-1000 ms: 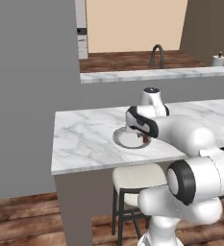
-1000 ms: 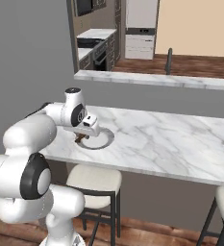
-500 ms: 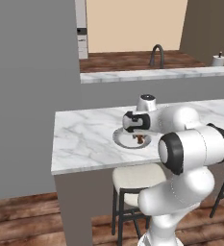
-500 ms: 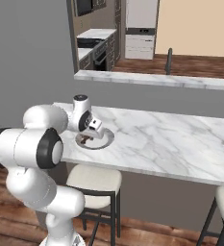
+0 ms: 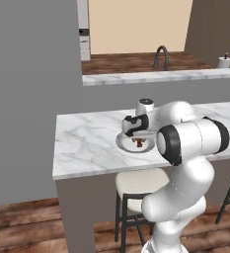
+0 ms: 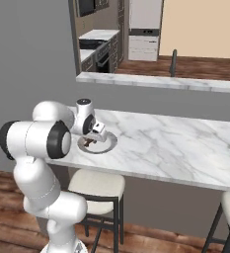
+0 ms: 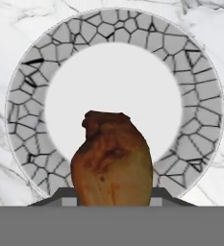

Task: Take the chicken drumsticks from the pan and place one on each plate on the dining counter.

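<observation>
The chicken drumstick (image 7: pixel 111 161) is a chunky orange-brown piece sitting right between the gripper (image 7: pixel 112 194) jaws, which are pinching it from both sides at its lower end. It's hanging just over the plate (image 7: pixel 190 91), a round pale dish with a cracked-tile pattern on its rim and a plain white centre; can't tell if the meat is actually touching the plate. In the left base view the drumstick (image 5: pixel 138 143) shows as a small brown bit over the plate (image 5: pixel 124 145), under the gripper (image 5: pixel 136 134). The plate (image 6: pixel 109 144) sits near the left end of the dining counter (image 6: pixel 185 148), white grey-veined marble, with a cream-seated stool (image 6: pixel 96 185) tucked below it.
</observation>
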Motion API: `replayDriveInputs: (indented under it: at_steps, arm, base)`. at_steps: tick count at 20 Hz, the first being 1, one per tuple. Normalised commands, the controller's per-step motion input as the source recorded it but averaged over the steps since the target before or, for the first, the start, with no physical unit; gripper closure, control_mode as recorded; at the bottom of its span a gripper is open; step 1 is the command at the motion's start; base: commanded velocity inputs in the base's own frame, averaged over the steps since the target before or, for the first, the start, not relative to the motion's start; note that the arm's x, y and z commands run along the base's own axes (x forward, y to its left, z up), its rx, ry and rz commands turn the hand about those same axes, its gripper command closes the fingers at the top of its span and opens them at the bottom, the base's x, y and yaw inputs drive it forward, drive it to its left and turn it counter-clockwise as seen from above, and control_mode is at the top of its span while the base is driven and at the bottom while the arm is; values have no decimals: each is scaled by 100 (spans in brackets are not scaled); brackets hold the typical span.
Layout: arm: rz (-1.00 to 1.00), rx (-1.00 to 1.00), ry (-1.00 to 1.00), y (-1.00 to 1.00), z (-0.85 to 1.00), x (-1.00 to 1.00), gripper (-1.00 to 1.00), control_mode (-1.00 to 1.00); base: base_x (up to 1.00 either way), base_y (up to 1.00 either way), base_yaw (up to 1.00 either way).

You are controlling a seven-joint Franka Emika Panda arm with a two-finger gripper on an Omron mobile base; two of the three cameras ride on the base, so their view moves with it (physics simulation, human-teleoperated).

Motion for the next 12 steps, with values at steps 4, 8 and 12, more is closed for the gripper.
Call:
replayDriveInputs:
  at_steps: [4, 8, 12]
  arm:
    - [-3, 0, 0, 8, -19, 14, 100, -100]
    - [-4, 0, 0, 2, -20, 16, 100, -100]
    - [-2, 0, 0, 0, -22, 28, 100, -100]
  base:
    - [0, 0, 0]
    - [0, 0, 0]
    - [0, 0, 0]
